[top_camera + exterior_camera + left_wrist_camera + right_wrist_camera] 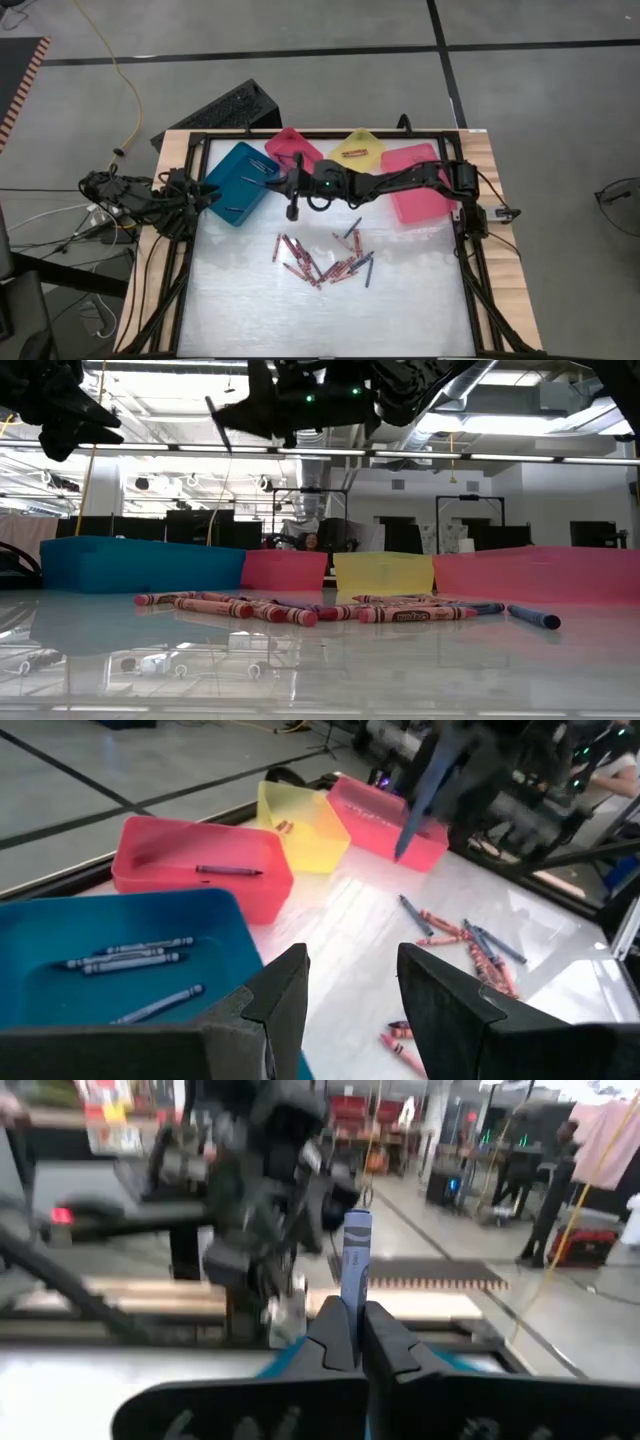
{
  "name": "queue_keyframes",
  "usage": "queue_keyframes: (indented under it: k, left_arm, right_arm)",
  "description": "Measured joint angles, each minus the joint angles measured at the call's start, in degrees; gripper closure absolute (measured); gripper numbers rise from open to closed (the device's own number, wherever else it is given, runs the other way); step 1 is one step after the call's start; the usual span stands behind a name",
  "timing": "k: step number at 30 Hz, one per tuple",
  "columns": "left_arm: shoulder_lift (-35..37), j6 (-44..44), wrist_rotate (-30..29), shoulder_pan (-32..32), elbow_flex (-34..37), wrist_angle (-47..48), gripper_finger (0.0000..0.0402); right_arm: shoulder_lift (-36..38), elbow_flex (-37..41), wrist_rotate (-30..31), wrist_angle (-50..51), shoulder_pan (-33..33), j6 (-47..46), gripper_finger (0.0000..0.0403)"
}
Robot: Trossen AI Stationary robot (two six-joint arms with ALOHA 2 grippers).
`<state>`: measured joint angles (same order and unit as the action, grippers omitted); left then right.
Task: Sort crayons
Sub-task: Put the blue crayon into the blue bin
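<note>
Right claw (348,1342) pressed together, pinching a blue crayon (355,1250) by its lower end; the crayon sticks straight out beyond the fingertips. In the high view the right claw (291,195) is out past the bench middle, stretched across toward the teal bin (236,182), which lies just beyond it. The arm is extended long and flat, well above the bench (400,310). In the left wrist view the held crayon (425,790) hangs point down.

Remaining crayons (322,262) sit in a loose pile on the bench, on the near side of and below the right claw, mostly red with a few blue. Several blue ones already lie in the teal bin (125,955).

Handling: crayons look light, thin, stiff, probably brittle if squeezed hard, and their round bodies may roll or twist in the grip. Best taken across the middle of the wrapped shaft; the end grip here looks less secure.

Left claw (350,985) is spread, empty, parked over the teal bin's near corner, waiting.
</note>
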<state>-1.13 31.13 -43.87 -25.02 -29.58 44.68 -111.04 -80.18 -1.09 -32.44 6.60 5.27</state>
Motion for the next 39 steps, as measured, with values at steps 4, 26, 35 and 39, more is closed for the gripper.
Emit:
queue_keyframes:
  k: [4, 26, 35, 39]
  left_arm:
    - [0.0, 0.0, 0.0, 0.0, 0.0, 0.2, 0.0256]
    - [0.0, 0.5, 0.0, 0.0, 0.0, 0.5, 0.0256]
    - [0.0, 0.5, 0.0, 0.0, 0.0, 0.5, 0.0256]
    - [0.0, 0.6, 0.0, 0.0, 0.0, 0.5, 0.0256]
  right_arm:
    - [0.1, 0.0, -0.6, -3.9, 1.3, -2.1, 0.0401]
    - [-22.6, -31.2, -6.7, 7.0, 3.3, -3.3, 0.0401]
    - [-30.3, -43.3, -10.5, 12.5, 3.5, -3.4, 0.0401]
    - [-32.6, -44.9, -10.9, 13.3, 3.7, -3.8, 0.0401]
